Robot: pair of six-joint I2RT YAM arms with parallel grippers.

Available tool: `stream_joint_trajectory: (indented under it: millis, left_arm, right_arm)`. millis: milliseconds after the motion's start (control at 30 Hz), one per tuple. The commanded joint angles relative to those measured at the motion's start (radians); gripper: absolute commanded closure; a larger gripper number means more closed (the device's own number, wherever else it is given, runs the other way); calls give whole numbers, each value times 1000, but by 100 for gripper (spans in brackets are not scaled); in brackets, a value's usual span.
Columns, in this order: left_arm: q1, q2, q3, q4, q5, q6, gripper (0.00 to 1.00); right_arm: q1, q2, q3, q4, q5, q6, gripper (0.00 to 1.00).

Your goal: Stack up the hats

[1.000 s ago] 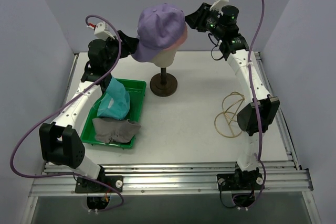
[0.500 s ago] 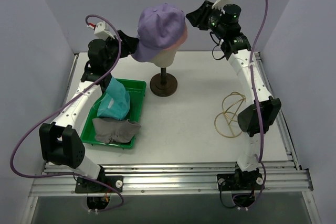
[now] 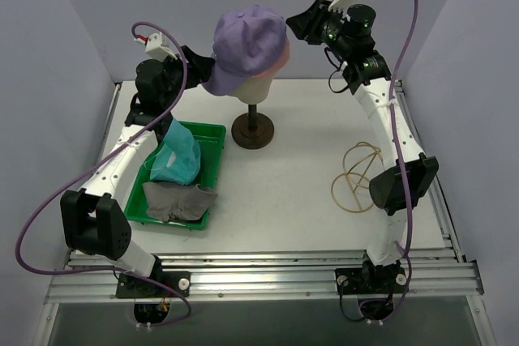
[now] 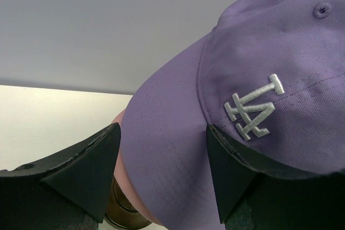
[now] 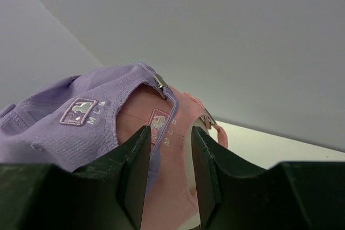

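Lavender cotton twill with a white stitched logo: that cap (image 3: 247, 38) sat crown-up over the pink cap (image 3: 281, 56), both on the smooth cream mannequin head (image 3: 258, 85) above its dark round stand (image 3: 253, 130). Over the last second the right pincer (image 3: 293, 26) had drawn up and back from the rear of the caps. Its jaws were slightly apart and held nothing, and its wrist view showed both adjustment straps and their metal buckles lying free beyond the fingertips. The left pincer (image 3: 199, 62) had not moved. Its jaws stood wide apart, framing the stiff curved lavender brim without clamping it.

That withdrawal suggested the second cap was seated and let go, so two of the four hats looked stacked. The teal bucket hat (image 3: 177, 160) and the grey bucket hat (image 3: 178, 198) lay crumpled in the green plastic tray (image 3: 212, 131) on the pale surface (image 3: 284, 192) — limp, floppy cloth that would likely sag when lifted, unlike the structured caps. A loop of tan cord (image 3: 354, 176) lay beside the right arm.
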Motion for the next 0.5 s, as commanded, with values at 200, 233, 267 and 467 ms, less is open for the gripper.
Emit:
stream_joint_trajectory:
  millis: [200, 233, 267, 467]
  left_arm:
    - [-11, -9, 54, 52, 15, 11, 27]
    - [-11, -9, 56, 52, 16, 11, 27]
    - [-11, -9, 54, 54, 15, 11, 27]
    - [-12, -4, 54, 60, 16, 8, 27]
  right_arm:
    - [16, -60, -15, 37, 6, -19, 70]
    - [16, -59, -9, 33, 7, -19, 70]
    - [18, -51, -8, 31, 0, -19, 70]
    - [31, -20, 23, 10, -28, -27, 71]
